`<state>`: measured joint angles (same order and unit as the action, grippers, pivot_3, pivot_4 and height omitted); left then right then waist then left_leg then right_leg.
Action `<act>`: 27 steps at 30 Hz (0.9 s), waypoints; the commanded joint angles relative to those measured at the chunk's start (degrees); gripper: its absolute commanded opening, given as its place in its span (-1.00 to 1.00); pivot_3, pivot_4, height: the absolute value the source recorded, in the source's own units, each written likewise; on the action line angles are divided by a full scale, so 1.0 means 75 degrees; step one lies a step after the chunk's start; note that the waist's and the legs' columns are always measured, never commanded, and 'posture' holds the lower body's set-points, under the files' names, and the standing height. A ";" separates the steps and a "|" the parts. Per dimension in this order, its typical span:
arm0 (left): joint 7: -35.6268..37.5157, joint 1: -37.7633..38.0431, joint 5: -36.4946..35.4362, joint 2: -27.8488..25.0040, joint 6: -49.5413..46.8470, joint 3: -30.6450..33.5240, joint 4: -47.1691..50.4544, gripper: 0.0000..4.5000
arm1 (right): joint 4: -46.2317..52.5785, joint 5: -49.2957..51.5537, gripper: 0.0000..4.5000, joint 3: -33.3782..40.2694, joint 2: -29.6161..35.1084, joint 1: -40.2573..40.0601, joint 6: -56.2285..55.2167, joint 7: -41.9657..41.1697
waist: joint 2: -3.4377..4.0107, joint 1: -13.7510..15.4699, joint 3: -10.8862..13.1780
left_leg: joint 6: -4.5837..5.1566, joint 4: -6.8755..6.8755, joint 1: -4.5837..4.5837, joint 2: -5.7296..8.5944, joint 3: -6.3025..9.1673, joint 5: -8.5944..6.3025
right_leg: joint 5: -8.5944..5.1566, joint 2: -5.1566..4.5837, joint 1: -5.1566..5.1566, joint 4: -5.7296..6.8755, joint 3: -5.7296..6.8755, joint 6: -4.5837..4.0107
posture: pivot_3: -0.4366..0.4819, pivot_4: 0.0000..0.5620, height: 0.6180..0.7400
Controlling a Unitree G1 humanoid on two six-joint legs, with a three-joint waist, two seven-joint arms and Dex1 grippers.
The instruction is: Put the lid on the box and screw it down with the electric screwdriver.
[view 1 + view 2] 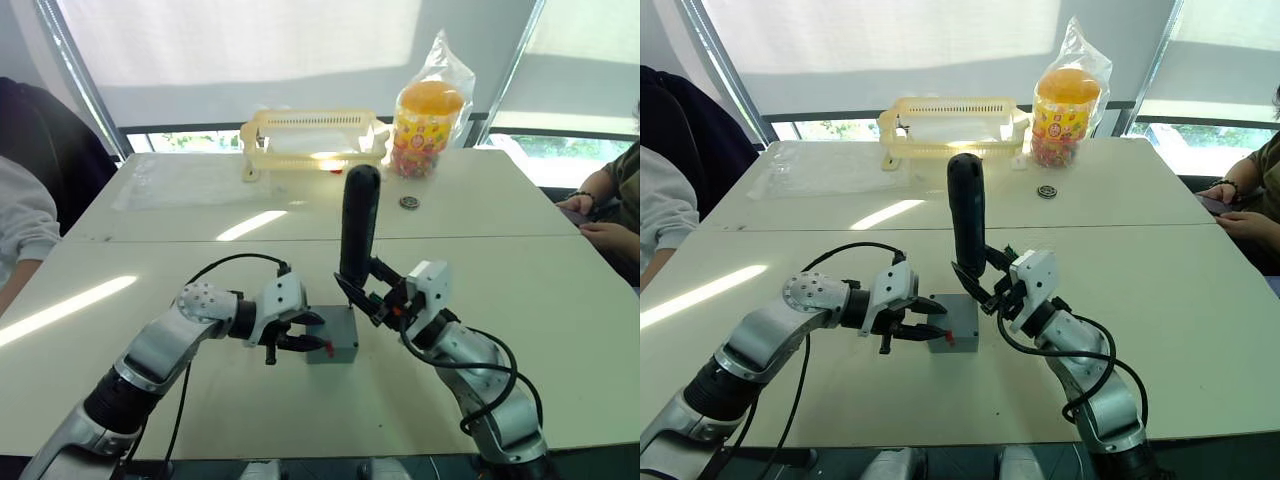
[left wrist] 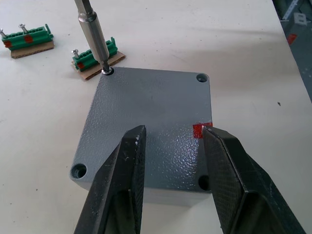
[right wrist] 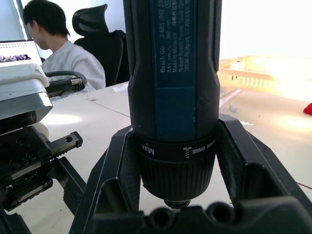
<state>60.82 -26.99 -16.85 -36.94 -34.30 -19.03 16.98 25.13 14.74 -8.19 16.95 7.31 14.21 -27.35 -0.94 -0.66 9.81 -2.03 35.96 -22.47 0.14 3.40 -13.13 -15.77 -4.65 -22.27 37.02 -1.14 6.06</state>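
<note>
- The screwdriver (image 3: 173,73) has a blue panel with pale print: "Bosch GO", a number string, "Made in Malaysia" and "Robert Bosch Power Tools GmbH, 70538 Stuttgart, GERMANY"; its collar reads "Max" beside tick marks.
- The right gripper (image 1: 992,291) is clamped around the screwdriver's lower body and holds it upright, over the box (image 1: 954,329).
- The metal bit (image 2: 95,39) comes down into the screw hole at one corner of the lid (image 2: 151,126), the corner away from the red mark (image 2: 198,130).
- The lid lies flat on the box, edges flush; three more corner holes show in the left wrist view.
- The left gripper (image 1: 292,336) sits at the box's left side, its fingers (image 2: 122,180) spread narrowly over the lid near the red mark; whether they touch it I cannot tell.
- Two green pieces (image 2: 94,57) with small screws lie on brown card, just beyond the box.
- The box rests on a white table (image 1: 560,300) near its front edge; bare tabletop lies to its left and right.
- Far behind the box, at the window edge, stand a yellow basket (image 1: 312,137) and a bagged orange jar (image 1: 428,115), with a small dark disc (image 1: 409,202) in front of the jar.
- A person's hand (image 1: 1240,228) rests at the table's right edge, well apart from the box; another person's sleeve (image 1: 22,215) shows at the left edge.
</note>
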 commanded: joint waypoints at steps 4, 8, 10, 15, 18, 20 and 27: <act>-0.0053 0.0061 0.0157 -0.0020 -0.0091 -0.0165 -0.0087 -0.20 | -0.0201 -0.0043 -0.22 -0.0127 0.0231 -0.0194 0.0739 -0.0074 | -0.0003 0.0001 -0.0008 | 0.0000 -0.0002 0.0000 0.0000 0.0000 0.0000 | -0.0002 -0.0001 0.0000 -0.0003 0.0000 -0.0001 | -0.05 -0.47 1.00; -0.0073 0.0062 0.0154 -0.0017 -0.0114 -0.0160 -0.0073 -0.20 | -0.0092 0.0021 -0.22 -0.0044 0.0398 -0.0326 0.0795 -0.0170 | -0.0005 0.0007 -0.0012 | 0.0000 -0.0003 0.0000 -0.0001 0.0000 0.0000 | -0.0004 -0.0003 0.0002 -0.0007 0.0001 -0.0003 | -0.05 -0.47 1.00; -0.0080 0.0064 0.0156 -0.0018 -0.0119 -0.0159 -0.0078 -0.20 | 0.0001 0.0090 -0.22 -0.0013 0.0434 -0.0363 0.0838 -0.0176 | -0.0006 0.0007 -0.0012 | 0.0000 -0.0004 0.0000 -0.0001 0.0001 -0.0001 | -0.0006 -0.0003 0.0002 -0.0009 0.0001 -0.0005 | -0.05 -0.47 1.00; -0.0101 0.0053 0.0164 0.0009 -0.0118 -0.0181 -0.0078 -0.20 | -0.0010 0.0153 -0.22 -0.0037 0.0296 -0.0364 0.0758 -0.0088 | -0.0006 0.0007 -0.0013 | 0.0000 -0.0005 0.0000 -0.0001 0.0001 -0.0001 | -0.0011 -0.0004 0.0002 -0.0010 0.0001 -0.0009 | -0.05 -0.47 1.00; -0.0114 0.0034 0.0166 0.0020 -0.0117 -0.0190 -0.0079 -0.20 | -0.0192 0.0057 -0.22 -0.0154 0.0165 -0.0316 0.0612 -0.0007 | -0.0006 0.0007 -0.0013 | -0.0001 -0.0006 0.0000 -0.0001 0.0001 -0.0001 | -0.0012 -0.0005 0.0002 -0.0013 0.0001 -0.0010 | -0.05 -0.47 1.00; -0.0117 0.0025 0.0160 0.0009 -0.0118 -0.0181 -0.0081 -0.20 | -0.0313 -0.0024 -0.22 -0.0201 0.0085 -0.0294 0.0488 0.0047 | -0.0006 0.0005 -0.0013 | -0.0001 -0.0008 0.0000 -0.0002 0.0001 -0.0001 | -0.0012 -0.0005 0.0003 -0.0016 0.0001 -0.0010 | -0.05 -0.47 1.00; -0.0103 0.0049 0.0148 -0.0087 -0.0131 -0.0152 -0.0035 -0.20 | -0.0701 -0.0311 -0.22 -0.0322 0.0005 -0.0398 0.0027 0.0085 | -0.0008 -0.0003 -0.0015 | -0.0001 -0.0012 0.0000 -0.0004 0.0001 -0.0001 | -0.0013 -0.0004 0.0001 -0.0021 0.0001 -0.0011 | -0.05 -0.47 1.00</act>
<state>59.96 -27.16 -16.75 -36.78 -34.41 -19.38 16.99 24.38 14.04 -9.29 16.63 6.92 12.65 -26.70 -0.99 -0.69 9.69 -2.04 35.87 -22.47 0.10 3.40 -13.14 -15.87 -4.68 -22.26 36.86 -1.13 5.98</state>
